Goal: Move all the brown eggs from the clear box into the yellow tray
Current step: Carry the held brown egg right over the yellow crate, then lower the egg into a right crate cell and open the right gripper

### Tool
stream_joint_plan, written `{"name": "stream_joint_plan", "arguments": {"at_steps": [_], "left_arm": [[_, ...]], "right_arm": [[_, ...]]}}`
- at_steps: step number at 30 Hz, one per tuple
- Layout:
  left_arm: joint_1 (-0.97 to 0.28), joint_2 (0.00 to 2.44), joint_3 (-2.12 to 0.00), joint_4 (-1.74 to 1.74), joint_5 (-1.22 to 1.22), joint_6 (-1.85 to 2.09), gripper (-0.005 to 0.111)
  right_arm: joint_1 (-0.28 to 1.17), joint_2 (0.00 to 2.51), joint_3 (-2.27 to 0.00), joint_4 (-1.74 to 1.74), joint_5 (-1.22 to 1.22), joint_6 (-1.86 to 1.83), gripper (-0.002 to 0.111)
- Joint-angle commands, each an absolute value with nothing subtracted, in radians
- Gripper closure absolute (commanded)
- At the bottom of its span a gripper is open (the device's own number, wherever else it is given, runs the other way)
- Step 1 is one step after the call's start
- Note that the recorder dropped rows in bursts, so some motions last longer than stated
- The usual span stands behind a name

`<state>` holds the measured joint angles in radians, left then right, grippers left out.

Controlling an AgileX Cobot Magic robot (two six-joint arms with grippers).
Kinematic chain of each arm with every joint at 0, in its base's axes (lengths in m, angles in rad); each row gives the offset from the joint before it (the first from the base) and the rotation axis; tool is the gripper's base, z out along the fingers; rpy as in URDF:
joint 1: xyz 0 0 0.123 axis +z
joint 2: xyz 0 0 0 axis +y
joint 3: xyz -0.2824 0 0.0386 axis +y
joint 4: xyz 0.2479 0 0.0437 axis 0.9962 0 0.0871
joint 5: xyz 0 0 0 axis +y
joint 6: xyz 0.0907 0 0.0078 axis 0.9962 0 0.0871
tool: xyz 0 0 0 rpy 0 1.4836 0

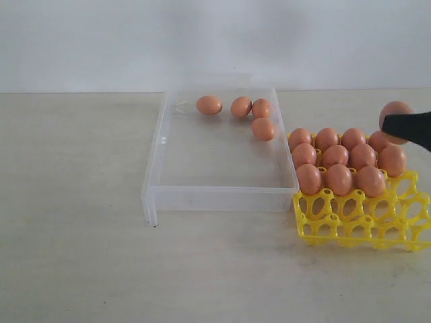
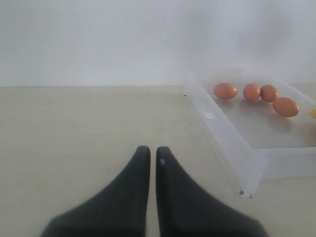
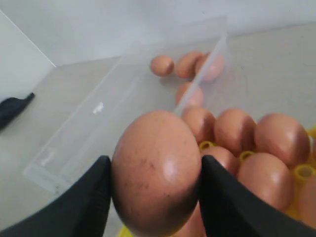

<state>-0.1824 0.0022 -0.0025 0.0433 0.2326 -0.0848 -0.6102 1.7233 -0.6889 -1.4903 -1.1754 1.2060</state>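
Black left claw [image 2: 149, 154] sits high over the bare table [image 2: 74, 128], left of the clear box [image 1: 156, 161]. Jaws all but touching, nothing in them. Doesn't look involved in this cycle.

Clear box: four brown eggs [image 1: 241, 107] to go, bunched at the far right corner. Three in a line along the back wall, one just in front of the rightmost.

Yellow tray [image 1: 357, 229] is just right of the box. Touching its wall or a hair off, can't tell. About eleven eggs seated in the three far rows. The near rows of cells are open, and the right-edge cells look open too.

Right claw [image 3: 154, 170]: jaws wide, clamped on one egg across its middle, a finger on each side. The held egg [image 1: 394, 110] hangs above the tray's far right end, clear of the seated ones.

Step in hand, my read: carry and place for this egg.

Next move:
- Shift over an empty cell. Right edge or the first open near row looks closest.
- Centre on the cup and descend straight.
- Let go only once the egg is seated.
- Watch finger clearance, since the jaws spread outward toward the neighbours.

After that, the corner cluster: wall and tight bunching leave little finger room.
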Motion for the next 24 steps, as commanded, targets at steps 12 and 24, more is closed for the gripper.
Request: {"name": "stream_joint_plan", "arguments": {"at_steps": [12,24], "left_arm": [[-0.179,0.0,0.0,0.041,0.232,-0.083,0.103],[-0.179,0.0,0.0,0.041,0.232,-0.083,0.103]], "right_arm": [[-0.619,1.791,-0.686,-1.534,-0.856,0.798,0.108],[-0.619,1.948,-0.686,-1.413,-0.913,0.747,0.108]]}}
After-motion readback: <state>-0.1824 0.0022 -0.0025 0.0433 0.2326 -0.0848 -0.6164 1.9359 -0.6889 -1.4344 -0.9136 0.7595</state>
